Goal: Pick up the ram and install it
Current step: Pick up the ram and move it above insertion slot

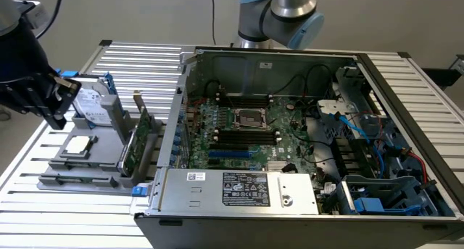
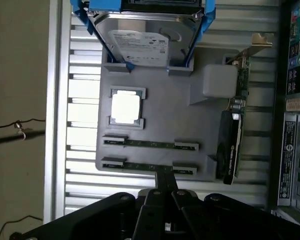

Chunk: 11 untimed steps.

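Finding 1, hand. My hand (image 2: 165,176) has its fingers pressed together and grips nothing. In the exterior view it hangs at the upper left (image 1: 56,123), above the grey tray (image 1: 101,151) and clear of it.

Finding 2, task item. The ram (image 2: 140,165) stands on its long edge in its cradle on the tray (image 2: 190,125), on the edge nearest my fingertips. A second ram stick (image 2: 150,144) lies parallel just beyond it. My fingertips line up roughly over the middle of the nearer stick. Neither stick has been lifted.

Finding 3, surroundings. On the same tray are a processor chip (image 2: 126,107), a hard drive (image 2: 140,42) in blue rails and an upright expansion card (image 2: 229,150). The open computer case (image 1: 275,50) occupies the centre and right of the exterior view, standing on the slatted counter (image 1: 138,64), with black memory slots (image 1: 246,136) on its board.

Assessment. The step in hand is the approach to the stick. In my judgement, closed fingers cannot straddle it, so they must part before any descent. The grip belongs mid-length, across the thin faces, square to the stick. The neighbouring stick is close, so an off-centre approach risks nudging it.
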### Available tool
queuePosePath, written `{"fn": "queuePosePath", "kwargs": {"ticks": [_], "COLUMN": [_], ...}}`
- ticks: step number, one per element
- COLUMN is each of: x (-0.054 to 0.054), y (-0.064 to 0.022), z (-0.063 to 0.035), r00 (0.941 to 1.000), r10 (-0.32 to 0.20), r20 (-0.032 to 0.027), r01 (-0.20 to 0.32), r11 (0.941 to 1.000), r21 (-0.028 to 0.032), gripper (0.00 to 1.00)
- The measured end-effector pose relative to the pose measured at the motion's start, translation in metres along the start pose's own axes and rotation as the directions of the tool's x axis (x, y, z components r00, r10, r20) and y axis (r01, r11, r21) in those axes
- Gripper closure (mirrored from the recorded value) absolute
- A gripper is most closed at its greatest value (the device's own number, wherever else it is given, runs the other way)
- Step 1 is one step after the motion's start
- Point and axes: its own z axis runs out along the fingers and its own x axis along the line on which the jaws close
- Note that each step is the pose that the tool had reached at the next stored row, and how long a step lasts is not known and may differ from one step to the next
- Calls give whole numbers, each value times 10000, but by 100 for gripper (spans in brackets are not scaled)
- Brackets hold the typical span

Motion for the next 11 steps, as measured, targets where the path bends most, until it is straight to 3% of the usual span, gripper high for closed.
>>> {"fn": "queuePosePath", "kwargs": {"ticks": [6, 11], "x": [-1, -1], "y": [-1, -1], "z": [12, 23], "r00": [9939, 9797], "r10": [-1098, -2003], "r20": [70, 80], "r01": [1097, 2002], "r11": [9940, 9797], "r21": [43, 74], "gripper": [89, 89]}}
